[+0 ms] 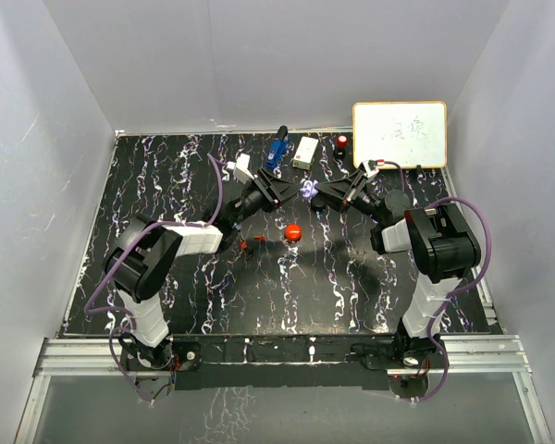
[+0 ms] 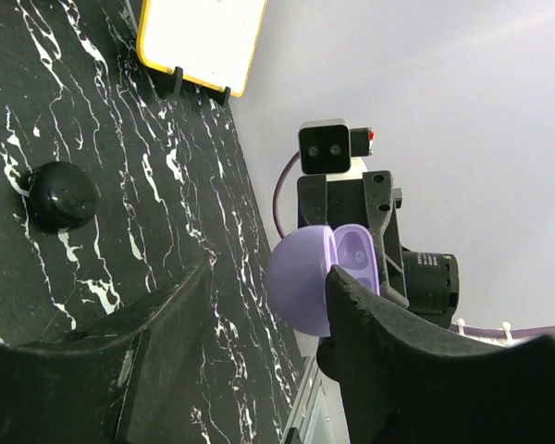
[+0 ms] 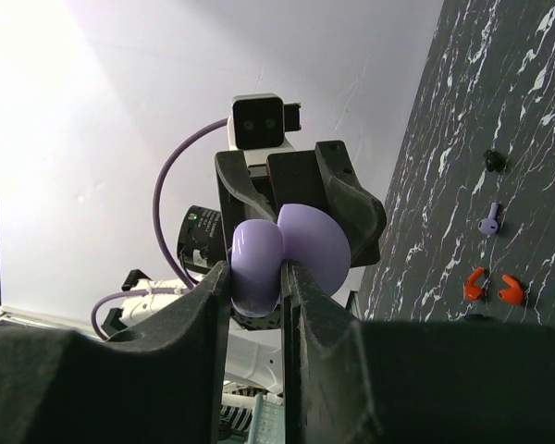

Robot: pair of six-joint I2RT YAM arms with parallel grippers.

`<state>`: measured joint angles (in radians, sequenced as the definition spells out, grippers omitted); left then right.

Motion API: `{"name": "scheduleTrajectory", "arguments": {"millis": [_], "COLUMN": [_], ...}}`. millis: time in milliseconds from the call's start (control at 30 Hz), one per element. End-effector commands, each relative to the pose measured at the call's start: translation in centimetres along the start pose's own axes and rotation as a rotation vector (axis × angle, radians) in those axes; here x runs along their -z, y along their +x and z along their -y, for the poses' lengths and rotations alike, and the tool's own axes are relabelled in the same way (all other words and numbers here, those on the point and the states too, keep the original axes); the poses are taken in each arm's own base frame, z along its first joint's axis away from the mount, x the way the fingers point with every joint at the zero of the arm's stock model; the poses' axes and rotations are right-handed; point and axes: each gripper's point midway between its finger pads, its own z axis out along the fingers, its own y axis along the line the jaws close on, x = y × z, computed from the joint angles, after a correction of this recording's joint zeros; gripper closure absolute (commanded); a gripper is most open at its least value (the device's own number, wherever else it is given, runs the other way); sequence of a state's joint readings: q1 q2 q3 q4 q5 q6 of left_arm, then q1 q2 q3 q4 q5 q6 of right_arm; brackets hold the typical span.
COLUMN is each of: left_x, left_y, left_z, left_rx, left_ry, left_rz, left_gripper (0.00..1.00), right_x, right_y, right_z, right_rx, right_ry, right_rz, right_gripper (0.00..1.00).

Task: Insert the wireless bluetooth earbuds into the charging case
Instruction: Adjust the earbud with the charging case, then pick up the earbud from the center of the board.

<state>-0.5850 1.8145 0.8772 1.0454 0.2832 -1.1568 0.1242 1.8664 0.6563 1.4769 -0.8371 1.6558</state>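
**Case pinched in mid-air between 2 grippers, earbuds down on the table**

The right fingers stand close together, pressing from both sides on 1 lobe of the purple charging case, so the right gripper has a firm grip on it. The case is hinged open and held up off the table, at the point where the 2 arms meet.

The left fingers are partly open. The round body of the case sits between them, against 1 finger, with a visible gap to the other; the left gripper is not clamped on it.

No earbud is in the case. On the table lie 2 red earbuds side by side, with a purple earbud near them and a small black earbud beyond. A red puck lies just beside the red pair. A black puck sits near the middle of the table.
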Motion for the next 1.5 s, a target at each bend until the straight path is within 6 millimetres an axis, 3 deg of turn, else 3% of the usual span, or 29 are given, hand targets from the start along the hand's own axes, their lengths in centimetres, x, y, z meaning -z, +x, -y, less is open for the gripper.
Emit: {"name": "scheduleTrajectory", "arguments": {"millis": [0, 667, 767, 900, 1067, 1233, 1467], "left_x": [0.8, 1.5, 2.5, 4.8, 8.2, 10.1, 12.0], "left_y": [-0.8, -0.9, -1.9, -4.6, -6.8, -6.9, -5.9], "left_z": [2.8, 3.3, 2.6, 0.3, -4.4, -9.1, -12.1], "left_rx": [-0.033, -0.056, -0.088, -0.102, -0.226, -0.347, -0.413], "left_ry": [0.049, 0.027, -0.022, -0.149, -0.475, -0.762, -0.919], "left_rz": [0.03, 0.051, 0.087, 0.158, 0.177, 0.07, -0.027], "left_gripper": [0.49, 0.49, 0.49, 0.44, 0.38, 0.37, 0.36], "right_x": [0.1, 0.1, 0.1, 0.2, 0.3, 0.5, 0.1], "right_y": [0.6, 0.5, 0.6, 0.7, 1.1, 1.6, 1.4], "right_z": [-5.9, -5.8, -5.9, -5.6, -4.7, -3.8, -2.0], "right_rx": [0.265, 0.262, 0.264, 0.259, 0.247, 0.241, 0.292], "right_ry": [-0.251, -0.249, -0.251, -0.244, -0.22, -0.2, -0.094], "right_rz": [-0.009, -0.003, -0.007, -0.015, -0.039, -0.056, -0.071], "right_gripper": [1.0, 1.0, 1.0, 1.0, 1.0, 1.0, 1.0]}}
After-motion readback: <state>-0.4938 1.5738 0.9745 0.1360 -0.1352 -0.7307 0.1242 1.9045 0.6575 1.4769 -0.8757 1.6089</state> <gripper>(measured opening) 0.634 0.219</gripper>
